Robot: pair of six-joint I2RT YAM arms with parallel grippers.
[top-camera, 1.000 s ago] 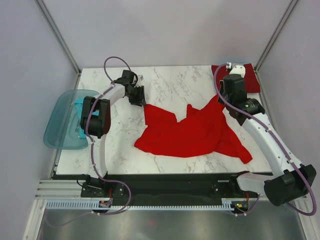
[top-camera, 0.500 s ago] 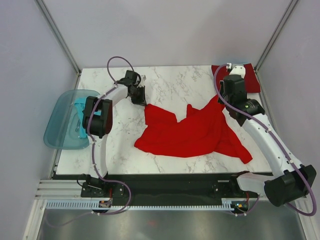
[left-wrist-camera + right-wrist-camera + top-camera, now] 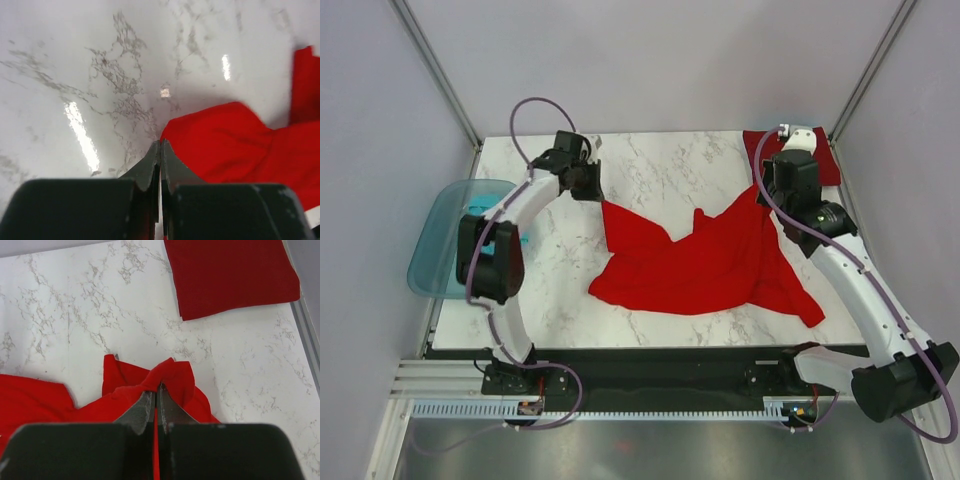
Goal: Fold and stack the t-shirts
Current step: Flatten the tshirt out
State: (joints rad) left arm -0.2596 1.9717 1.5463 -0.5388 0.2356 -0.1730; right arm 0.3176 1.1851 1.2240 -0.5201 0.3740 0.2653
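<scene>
A bright red t-shirt [image 3: 705, 265] lies crumpled in the middle of the marble table. My left gripper [image 3: 597, 196] is shut on its back-left corner; in the left wrist view the fingertips [image 3: 160, 143] meet at the edge of the red cloth [image 3: 240, 145]. At the shirt's back-right peak my right gripper [image 3: 763, 196] is shut on a raised fold. The right wrist view shows that gripper [image 3: 156, 388] with cloth [image 3: 170, 372] bunched over its tips and red between the fingers. A folded dark red t-shirt [image 3: 825, 155] [image 3: 230, 275] lies at the back right corner.
A teal plastic bin [image 3: 440, 250] hangs off the table's left edge with something cyan [image 3: 478, 213] inside it. Grey walls and metal frame posts close in the back and sides. Bare marble [image 3: 670, 165] shows behind the shirt.
My left gripper has closed on the shirt's corner and lifted it slightly, and the left arm's elbow has swung outward. The right gripper has stayed shut on its fold.
</scene>
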